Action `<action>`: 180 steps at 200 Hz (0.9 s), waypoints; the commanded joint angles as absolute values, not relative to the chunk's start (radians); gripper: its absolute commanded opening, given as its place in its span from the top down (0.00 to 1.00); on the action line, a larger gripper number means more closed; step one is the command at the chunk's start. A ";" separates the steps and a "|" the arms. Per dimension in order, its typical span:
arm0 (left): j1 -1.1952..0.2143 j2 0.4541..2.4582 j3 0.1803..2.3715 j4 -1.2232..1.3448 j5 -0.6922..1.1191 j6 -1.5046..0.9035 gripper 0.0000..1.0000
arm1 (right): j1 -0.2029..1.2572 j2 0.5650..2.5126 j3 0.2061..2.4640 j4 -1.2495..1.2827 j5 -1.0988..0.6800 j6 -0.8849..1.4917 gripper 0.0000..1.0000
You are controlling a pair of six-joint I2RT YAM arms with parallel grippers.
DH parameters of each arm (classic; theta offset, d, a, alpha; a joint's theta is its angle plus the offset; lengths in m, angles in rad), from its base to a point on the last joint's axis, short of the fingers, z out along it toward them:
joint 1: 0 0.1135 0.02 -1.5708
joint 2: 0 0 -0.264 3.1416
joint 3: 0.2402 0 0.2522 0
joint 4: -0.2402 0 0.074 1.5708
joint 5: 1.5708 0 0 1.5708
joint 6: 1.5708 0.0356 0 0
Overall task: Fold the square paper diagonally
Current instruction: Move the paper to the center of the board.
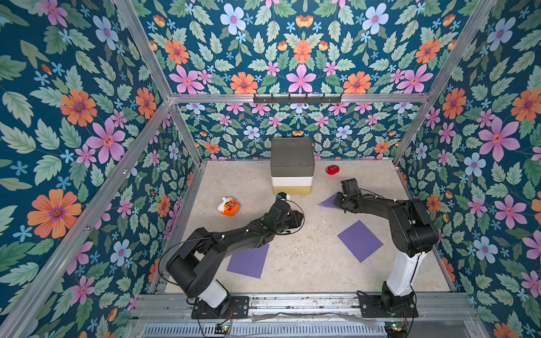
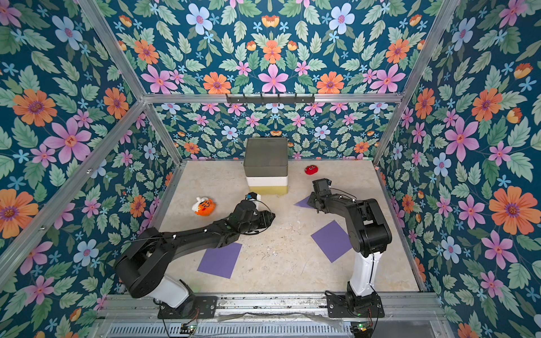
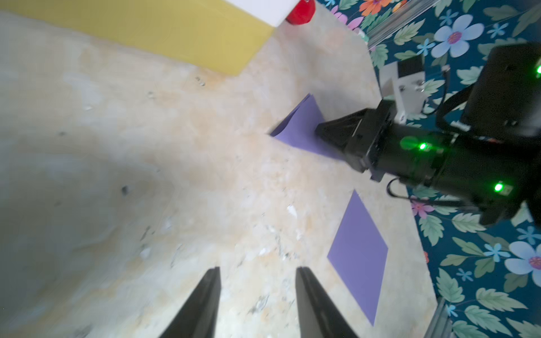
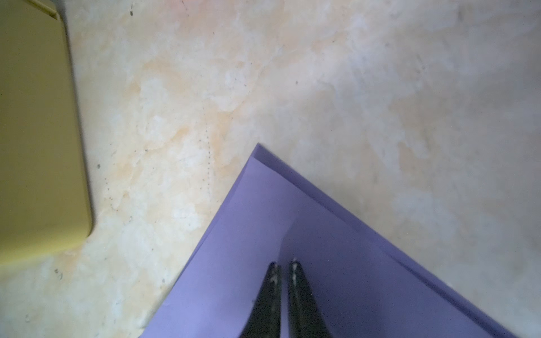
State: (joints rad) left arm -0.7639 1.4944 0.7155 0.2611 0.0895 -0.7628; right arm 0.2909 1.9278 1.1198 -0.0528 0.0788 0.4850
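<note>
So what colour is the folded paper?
The folded paper is purple, clearest in the right wrist view.

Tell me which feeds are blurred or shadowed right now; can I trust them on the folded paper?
Left wrist view: motion-smeared, table soft, green LED glare on the right arm. Right wrist view: folded paper crisp enough to show its offset edges, shadowed beside the shut jaws; yellow bin soft. Both top views: sharp, evenly lit.

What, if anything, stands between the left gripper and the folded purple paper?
Nothing visible. Only bare table lies between the open left gripper and the folded purple paper; the shut right gripper is over that paper.
</note>
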 commanded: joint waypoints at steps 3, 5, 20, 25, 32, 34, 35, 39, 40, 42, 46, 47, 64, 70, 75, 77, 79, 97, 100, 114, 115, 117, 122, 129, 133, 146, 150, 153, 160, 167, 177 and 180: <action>-0.761 1.373 0.629 0.217 -0.008 -0.725 0.40 | 0.284 1.950 1.159 -0.148 0.103 0.405 0.87; -0.761 1.359 0.619 0.213 -0.018 -0.727 0.39 | 0.284 1.950 1.162 -0.149 0.102 0.404 0.87; -0.755 1.262 0.564 0.180 -0.065 -0.723 0.35 | 0.284 1.932 1.163 -0.141 0.082 0.397 0.86; -0.752 1.236 0.555 0.156 -0.082 -0.723 0.33 | 0.284 1.921 1.162 -0.136 0.074 0.396 0.85; -0.747 1.202 0.545 0.116 -0.102 -0.723 0.32 | 0.283 1.905 1.161 -0.131 0.067 0.393 0.84; -0.747 1.196 0.544 0.110 -0.104 -0.723 0.31 | 0.283 1.899 1.162 -0.129 0.064 0.393 0.84; -0.746 1.193 0.543 0.102 -0.107 -0.723 0.31 | 0.284 1.898 1.161 -0.128 0.063 0.393 0.84; -0.743 1.172 0.538 0.080 -0.114 -0.723 0.30 | 0.284 1.889 1.165 -0.127 0.059 0.394 0.84; -0.742 1.167 0.537 0.075 -0.115 -0.724 0.30 | 0.284 1.886 1.165 -0.127 0.058 0.394 0.83; -0.741 1.159 0.534 0.067 -0.118 -0.725 0.30 | 0.284 1.881 1.166 -0.127 0.056 0.394 0.83; -0.738 1.143 0.529 0.051 -0.124 -0.730 0.30 | 0.284 1.873 1.171 -0.127 0.051 0.395 0.83; -0.738 1.140 0.528 0.047 -0.127 -0.731 0.30 | 0.284 1.871 1.171 -0.127 0.050 0.395 0.82; -0.735 1.095 0.520 -0.053 -0.171 -0.772 0.30 | 0.284 1.831 1.186 -0.137 0.023 0.401 0.79; -0.735 1.082 0.521 -0.100 -0.191 -0.790 0.30 | 0.284 1.815 1.190 -0.140 0.016 0.402 0.78; -0.734 1.076 0.524 -0.139 -0.211 -0.808 0.30 | 0.285 1.800 1.189 -0.142 0.009 0.405 0.76; -0.734 1.073 0.525 -0.155 -0.218 -0.814 0.30 | 0.286 1.796 1.189 -0.141 0.005 0.408 0.76; -0.734 1.070 0.526 -0.169 -0.223 -0.823 0.30 | 0.285 1.787 1.188 -0.141 0.002 0.410 0.75; -0.733 1.041 0.513 -0.255 -0.255 -0.871 0.30 | 0.285 1.722 1.154 -0.128 -0.022 0.433 0.67; -0.733 1.034 0.509 -0.266 -0.261 -0.884 0.29 | 0.285 1.709 1.147 -0.126 -0.024 0.439 0.66; -0.731 0.999 0.479 -0.294 -0.275 -0.926 0.28 | 0.287 1.649 1.104 -0.121 -0.041 0.464 0.61; -0.731 0.997 0.477 -0.296 -0.275 -0.928 0.28 | 0.287 1.638 1.101 -0.120 -0.043 0.466 0.61; -0.731 0.992 0.473 -0.298 -0.275 -0.933 0.28 | 0.286 1.627 1.094 -0.120 -0.046 0.470 0.60; -0.730 0.980 0.464 -0.301 -0.276 -0.944 0.27 | 0.288 1.601 1.075 -0.120 -0.049 0.481 0.58; -0.730 0.969 0.451 -0.312 -0.276 -0.960 0.27 | 0.293 1.569 1.048 -0.119 -0.049 0.494 0.55; -0.729 0.963 0.445 -0.320 -0.277 -0.970 0.26 | 0.295 1.552 1.033 -0.120 -0.050 0.499 0.54; -0.728 0.959 0.434 -0.339 -0.276 -0.988 0.25 | 0.309 1.487 0.978 -0.119 -0.054 0.523 0.49; -0.728 0.960 0.432 -0.345 -0.275 -0.993 0.25 | 0.316 1.466 0.958 -0.114 -0.055 0.531 0.47; -0.729 0.961 0.430 -0.349 -0.273 -0.997 0.25 | 0.321 1.450 0.943 -0.109 -0.056 0.536 0.45; -0.728 0.966 0.423 -0.354 -0.268 -1.008 0.25 | 0.335 1.413 0.906 -0.102 -0.055 0.550 0.41; -0.728 0.970 0.413 -0.351 -0.262 -1.014 0.24 | 0.349 1.381 0.871 -0.097 -0.054 0.567 0.38; -0.728 0.977 0.397 -0.330 -0.245 -1.014 0.24 | 0.370 1.334 0.828 -0.091 -0.055 0.586 0.33; -0.728 0.980 0.393 -0.324 -0.242 -1.015 0.24 | 0.378 1.322 0.813 -0.089 -0.055 0.595 0.32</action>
State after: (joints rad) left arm -0.7292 0.9680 0.4168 -0.3122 -0.2516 -0.9730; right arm 0.3416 1.3998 0.8886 -0.1112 -0.0486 0.5205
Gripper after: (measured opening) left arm 0.757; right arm 0.644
